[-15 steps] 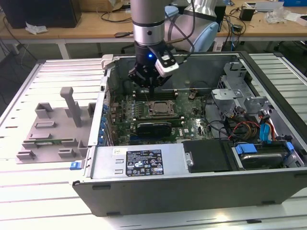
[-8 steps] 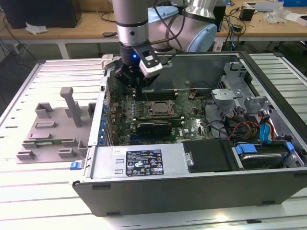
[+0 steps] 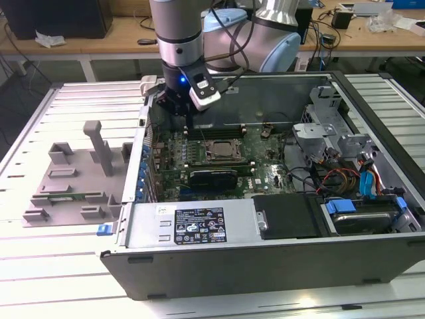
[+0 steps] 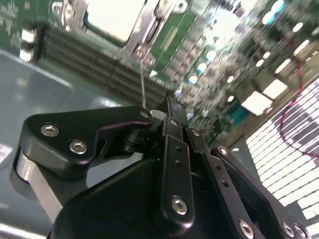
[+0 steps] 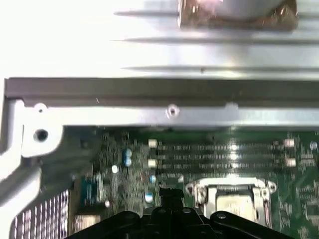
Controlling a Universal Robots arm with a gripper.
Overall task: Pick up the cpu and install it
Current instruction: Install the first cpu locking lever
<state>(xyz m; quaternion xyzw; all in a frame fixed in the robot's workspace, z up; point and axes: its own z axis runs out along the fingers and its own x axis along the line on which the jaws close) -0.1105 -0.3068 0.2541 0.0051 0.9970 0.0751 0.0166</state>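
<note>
Judging by how things lie, past the pick-up and now at the seating or locking part of the install. Find the cpu [image 5: 233, 203] in the first wrist view as a pale silvery square, lying flat inside the socket frame [image 5: 232, 190] on the green motherboard [image 5: 114, 164], beside the long memory slots [image 5: 224, 154]. In the second wrist view, find the same pale top [image 4: 112, 17] beyond the fingertips, not in the grasp.

See the gripper [image 3: 189, 123] standing low inside the open computer case [image 3: 265, 262], over the board just to the exterior view's left of the socket and toward the far wall. Fingers [image 4: 175, 159] pressed together, pinching nothing as far as can be seen.

Note also a thin metal lever [image 4: 143, 74] rising from the socket side toward the closed tips. Touching it or only very near: cannot tell.

Probably calls for small and slow motion from here. Keep the closed tips off the chip top and off the memory slots. Meet only the lever or the frame rim, and press straight, without sideways drag, so as not to shift the chip on its contacts.

Leave aside the grey fixture plate [image 3: 73, 179] on the table outside the case, at the exterior view's left, well apart from the gripper.
</note>
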